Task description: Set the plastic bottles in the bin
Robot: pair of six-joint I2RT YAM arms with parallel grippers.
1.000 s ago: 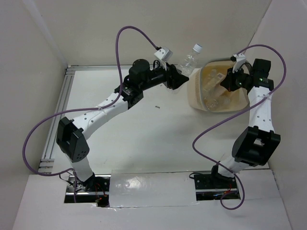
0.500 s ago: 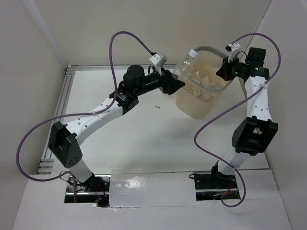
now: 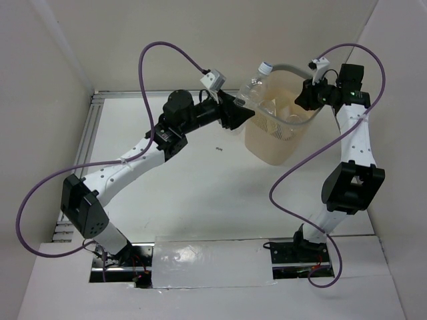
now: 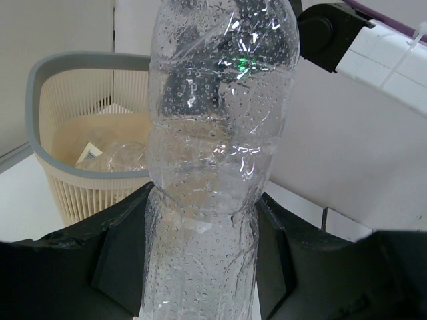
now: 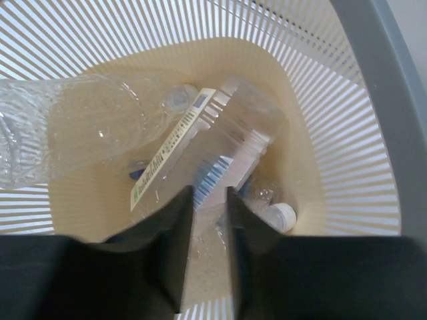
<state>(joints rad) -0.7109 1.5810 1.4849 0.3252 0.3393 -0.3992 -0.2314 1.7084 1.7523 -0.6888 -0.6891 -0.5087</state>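
Note:
My left gripper [image 3: 241, 111] is shut on a bare clear plastic bottle [image 3: 256, 85] with a white cap and holds it at the near-left rim of the bin [image 3: 272, 145]. In the left wrist view the bottle [image 4: 215, 153] fills the middle between my fingers, with the bin [image 4: 72, 181] behind it on the left. My right gripper [image 3: 309, 97] is partly open by the bin's grey rim at its right side. The right wrist view looks down into the bin [image 5: 347, 133], past my right gripper [image 5: 210, 200], at a clear bottle [image 5: 87, 127], a labelled bottle [image 5: 223, 143] and a white cap [image 5: 283, 215].
White walls close the table in at the back and on both sides. A metal rail [image 3: 83, 153] runs along the table's left edge. A small dark mark [image 3: 218, 149] lies on the table left of the bin. My right arm [image 4: 360, 40] shows behind the bottle.
The bin has swung from lying open towards the camera to standing with its side showing. My left gripper still holds the bottle at the rim.

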